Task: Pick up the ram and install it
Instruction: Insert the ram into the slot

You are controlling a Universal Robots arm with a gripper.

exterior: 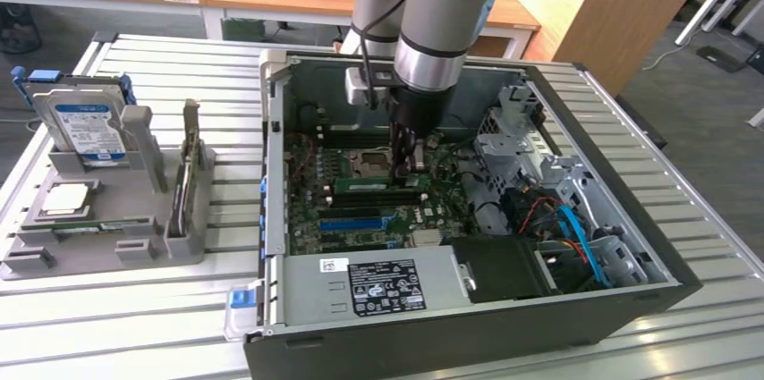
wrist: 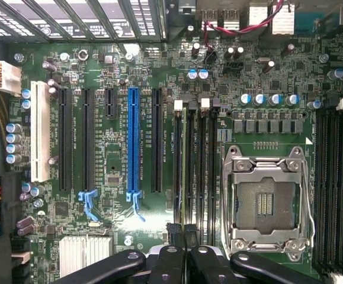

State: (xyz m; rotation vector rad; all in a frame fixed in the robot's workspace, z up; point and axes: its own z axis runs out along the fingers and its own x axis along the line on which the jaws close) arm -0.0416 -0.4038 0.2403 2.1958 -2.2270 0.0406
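**A:** Where is the end effector [wrist: 183, 234] right now?

**B:** Down inside the open computer case [exterior: 645, 246], low over the main board [wrist: 100, 71]. Its two fingertips are pressed together, pinching the ram [wrist: 185, 165] by one end.

**A:** So the ram isn't off to one side of it?

**B:** No, it starts right between the fingertips and runs straight away from them. The wrist view catches it edge-on, as a thin green line.

**A:** And its long axis?

**B:** Parallel to the bank of dark memory slots [wrist: 201, 165]. It lies in line with one of the inner slots, with a neighbouring slot close on either side. I can't tell whether it is pushed home or only resting in the slot's mouth. In the exterior view the stick reaches from the end effector toward the exterior view's left.

**A:** What's just beyond it?

**B:** The empty processor socket [wrist: 266, 201] sits beside that bank, apart from the ram and not touching it. A second bank of slots lies past the socket.

**A:** And farther out?

**B:** Well apart from the case, a grey holder [exterior: 107, 250] stands by the bench [exterior: 143, 326] edge on the exterior view's left. A hard drive [exterior: 86, 125] stands upright in it. The arm is nowhere near it.
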